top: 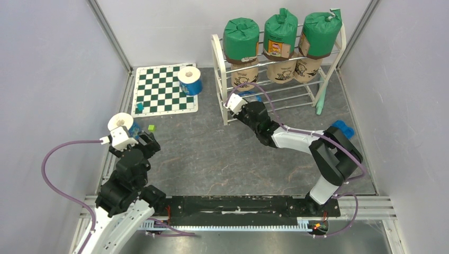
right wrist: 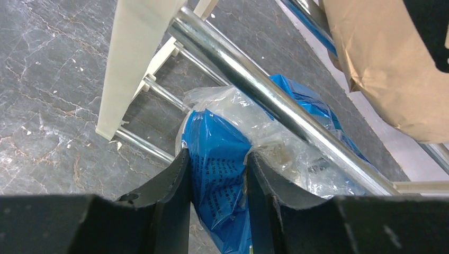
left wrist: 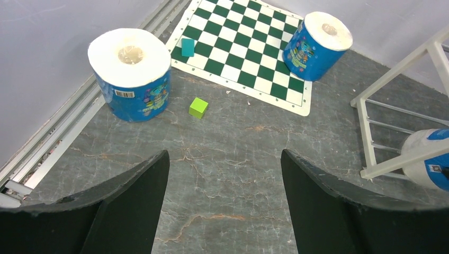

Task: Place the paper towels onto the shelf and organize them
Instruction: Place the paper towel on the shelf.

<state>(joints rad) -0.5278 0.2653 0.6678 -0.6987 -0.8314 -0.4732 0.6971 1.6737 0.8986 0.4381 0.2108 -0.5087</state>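
Gripping a blue-wrapped roll [right wrist: 214, 132], the right claw [right wrist: 217, 156] reaches into the shelf [right wrist: 132, 63].

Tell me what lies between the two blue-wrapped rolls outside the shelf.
A small teal block resting on the green-and-white checkered mat, clearest in the left wrist view.

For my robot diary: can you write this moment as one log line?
right pincer: shut on blue roll at shelf bottom | left pincer: open, empty

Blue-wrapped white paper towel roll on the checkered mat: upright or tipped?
Upright: the blue-wrapped white roll stands on end on the green-and-white checkered mat, core hole facing up.
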